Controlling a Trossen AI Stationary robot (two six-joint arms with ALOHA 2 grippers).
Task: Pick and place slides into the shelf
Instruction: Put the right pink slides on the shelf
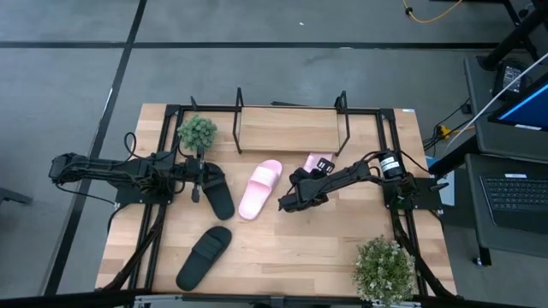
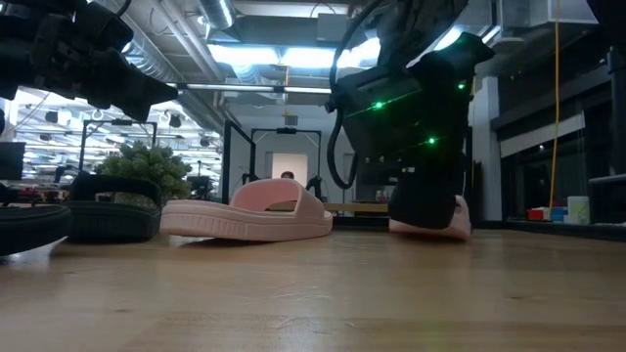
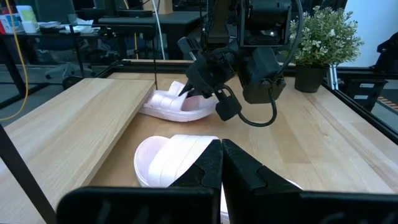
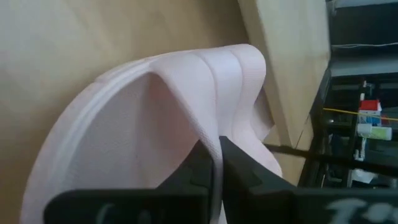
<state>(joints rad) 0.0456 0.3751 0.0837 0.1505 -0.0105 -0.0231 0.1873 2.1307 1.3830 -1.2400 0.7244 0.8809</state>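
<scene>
Wooden tabletop (image 1: 282,257): shelf (image 1: 291,128) at far edge, empty. Right gripper (image 1: 289,203), fingers pressed together, grips the strap of the pink slide (image 1: 259,189) near the shelf. Left gripper (image 1: 196,182), fingers together, waits above a black slide (image 1: 216,192).

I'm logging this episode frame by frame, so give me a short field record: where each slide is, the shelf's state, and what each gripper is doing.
shelf: black wire-frame rack with light wooden board, far side of table, no slide on it
pink slide 1: pale pink open-toe sandal, on the tabletop, mid-table
pink slide 2: second pale pink sandal, under the right arm, near the shelf
black slide 1: black sandal, beside the left gripper
black slide 2: black sandal, near front edge
left gripper: shut, empty
right gripper: shut on the strap of pink slide 2
</scene>
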